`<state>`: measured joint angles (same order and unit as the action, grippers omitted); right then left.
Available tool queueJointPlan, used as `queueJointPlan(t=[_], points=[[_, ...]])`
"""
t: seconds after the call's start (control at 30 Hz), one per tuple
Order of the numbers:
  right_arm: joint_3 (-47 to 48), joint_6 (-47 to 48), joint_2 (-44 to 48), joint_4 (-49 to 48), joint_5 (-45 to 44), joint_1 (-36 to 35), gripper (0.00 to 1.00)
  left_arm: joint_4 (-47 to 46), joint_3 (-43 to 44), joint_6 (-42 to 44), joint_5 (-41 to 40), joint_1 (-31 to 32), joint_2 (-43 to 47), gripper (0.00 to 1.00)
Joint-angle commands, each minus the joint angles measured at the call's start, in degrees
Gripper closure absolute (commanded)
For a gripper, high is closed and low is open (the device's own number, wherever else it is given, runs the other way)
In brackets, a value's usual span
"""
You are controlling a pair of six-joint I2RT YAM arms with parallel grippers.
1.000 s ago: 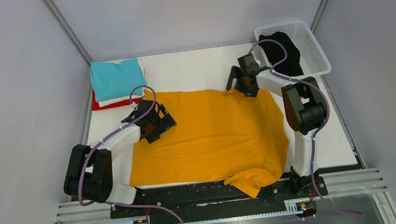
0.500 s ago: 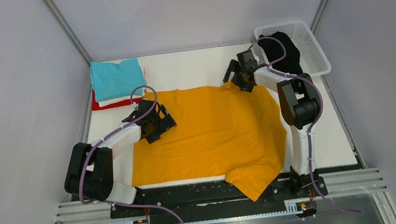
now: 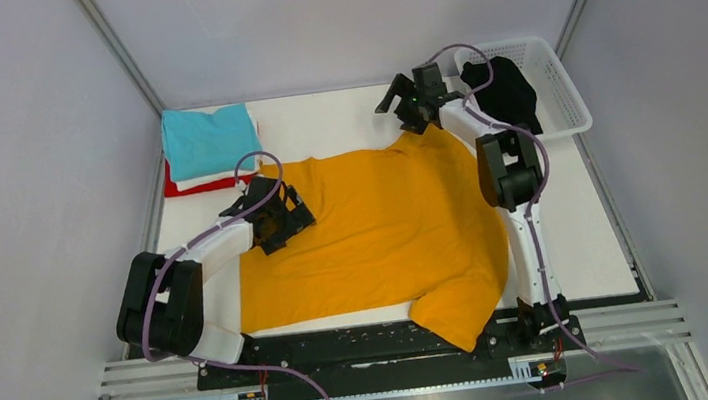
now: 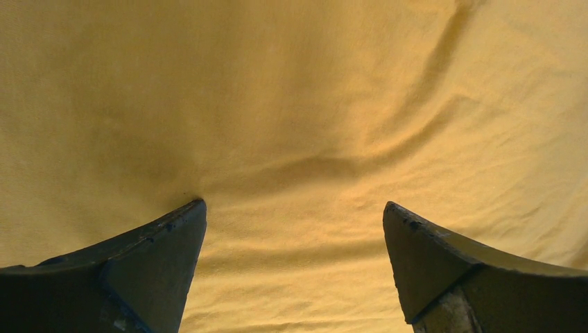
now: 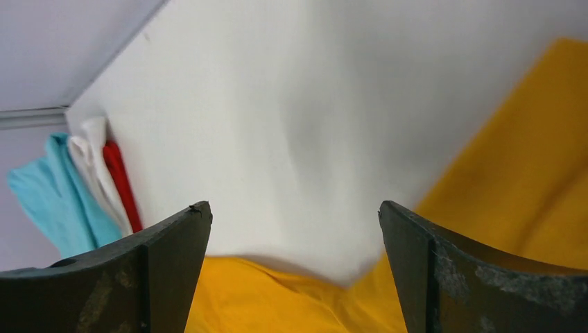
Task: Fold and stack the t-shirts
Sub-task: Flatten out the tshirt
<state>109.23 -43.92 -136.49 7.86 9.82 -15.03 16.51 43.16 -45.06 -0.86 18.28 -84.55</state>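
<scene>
The large mustard-orange t-shirt (image 3: 384,232) lies spread across the table, one sleeve hanging over the near edge. My left gripper (image 3: 287,218) is open, its fingers pressed on the shirt's left part; the left wrist view (image 4: 295,208) shows only orange cloth (image 4: 298,104) between the jaws. My right gripper (image 3: 400,109) is open and empty, raised over the shirt's far edge (image 5: 277,298), as the right wrist view (image 5: 295,208) shows. A folded stack sits far left: teal (image 3: 209,139) on top, white (image 5: 90,163) under it, red (image 3: 185,187) lowest. The black t-shirt (image 3: 504,92) lies in the basket.
The white plastic lattice basket (image 3: 558,86) stands at the far right corner. Bare white table (image 3: 341,121) shows between the stack and the right gripper. Grey walls close in the left, far and right sides.
My right gripper has moved away from me and to the left, from the shirt's far right corner to the far table edge. The shirt's far right part shifted with it. The left arm has not moved.
</scene>
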Motion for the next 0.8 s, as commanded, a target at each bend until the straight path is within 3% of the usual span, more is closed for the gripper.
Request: queueJointPlan(t=[0.0, 0.13, 0.2, 0.3, 0.47, 0.63, 0.77], points=[[13.1, -4.4, -6.8, -1.5, 4.6, 0.3, 0.0, 0.7, 1.5, 1.0, -2.1, 0.0, -1.1, 0.01], [29.4, -3.2, -14.2, 2.4, 6.4, 0.2, 0.0, 1.2, 1.5, 1.1, -2.8, 0.1, -0.4, 0.01], [32.9, 0.4, -14.4, 6.7, 7.1, 0.1, 0.01, 1.5, 1.4, 1.2, -3.3, 0.1, 0.1, 0.01], [20.6, 4.3, -6.3, 8.9, 1.0, -0.1, 0.01, 1.3, 1.4, 1.2, -3.4, 0.1, 0.4, 0.01], [-6.6, 2.2, 9.6, 1.0, -6.3, 0.2, 0.01, 1.2, 1.5, 1.5, -2.8, 0.1, 0.1, 0.01], [-16.6, 2.8, 15.5, 2.8, -9.5, 0.2, 0.06, 0.7, 1.2, 1.4, -2.1, 0.1, 0.2, 0.01], [-15.1, 3.2, 13.5, 4.8, -8.1, 0.2, 0.1, 0.4, 1.2, 1.4, -2.0, 0.0, 0.1, 0.01]])
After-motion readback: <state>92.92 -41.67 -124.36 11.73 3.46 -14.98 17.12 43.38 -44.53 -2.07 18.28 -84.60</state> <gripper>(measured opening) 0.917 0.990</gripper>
